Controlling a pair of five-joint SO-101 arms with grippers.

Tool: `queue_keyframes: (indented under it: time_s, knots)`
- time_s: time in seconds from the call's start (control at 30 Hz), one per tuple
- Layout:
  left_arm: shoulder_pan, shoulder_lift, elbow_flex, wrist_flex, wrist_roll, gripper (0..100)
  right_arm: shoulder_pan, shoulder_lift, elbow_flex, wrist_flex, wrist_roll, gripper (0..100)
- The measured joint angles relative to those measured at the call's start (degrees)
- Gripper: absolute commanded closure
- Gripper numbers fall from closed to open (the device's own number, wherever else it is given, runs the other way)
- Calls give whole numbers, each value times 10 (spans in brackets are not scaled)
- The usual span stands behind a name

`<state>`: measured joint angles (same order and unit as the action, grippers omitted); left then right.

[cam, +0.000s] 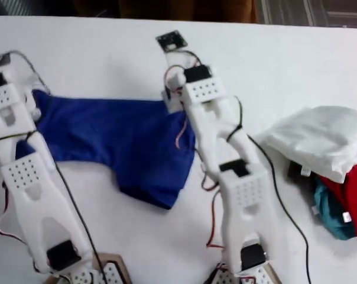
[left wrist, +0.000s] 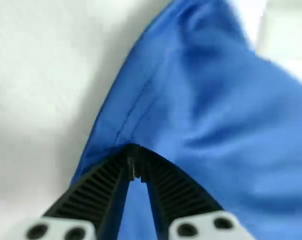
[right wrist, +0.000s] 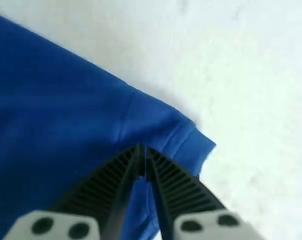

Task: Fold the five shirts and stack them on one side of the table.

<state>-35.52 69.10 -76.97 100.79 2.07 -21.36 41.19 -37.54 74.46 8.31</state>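
A blue shirt point(cam: 116, 145) lies spread across the white table point(cam: 96, 53), rumpled toward its near right corner. My left gripper point(left wrist: 136, 167) is shut on the blue shirt point(left wrist: 216, 125) at its hemmed edge; in the high view that arm point(cam: 16, 136) stands at the shirt's left end. My right gripper point(right wrist: 141, 160) is shut on the blue shirt point(right wrist: 56, 100) near a hemmed corner, and its arm point(cam: 205, 112) covers the shirt's right end. A pile of shirts sits at the right edge: a white one point(cam: 320, 139) on top, red point(cam: 356, 195) and teal point(cam: 332, 210) beneath.
Red and black cables point(cam: 181, 127) hang along the right arm over the shirt. A small dark board point(cam: 171, 40) is mounted on the far end of the right arm. Bare tabletop stretches along the back and between the two arm bases at the front.
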Motion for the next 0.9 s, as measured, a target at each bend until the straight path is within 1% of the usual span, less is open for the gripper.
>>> queue_keyframes:
  time_s: [0.1, 0.23, 0.3, 0.43, 0.53, 0.63, 0.73, 0.8, 0.9]
  knots:
    - [-12, 21, -8, -5, 0, 976, -1, 64, -63, 40, -11, 981]
    - [-22, 25, -12, -5, 0, 976, 28, 144, -163, 108, -82, 981]
    - [-25, 25, -12, -9, 0, 976, 42, 182, -213, 135, -99, 981]
    - [-31, 25, -12, -11, 0, 976, 45, 235, -313, 184, -106, 981]
    - [-34, 27, -27, -11, 1, 976, 47, 246, -378, 215, -107, 981]
    - [-55, 30, -56, -9, 1, 976, 52, 246, -432, 229, -107, 981]
    - [-74, 30, -114, 6, 1, 976, 51, 246, -454, 243, -107, 981]
    - [-76, 30, -152, 6, 0, 954, 51, 246, -460, 251, -107, 981]
    - [-75, 30, -162, 6, -2, 892, 52, 246, -460, 255, -108, 981]
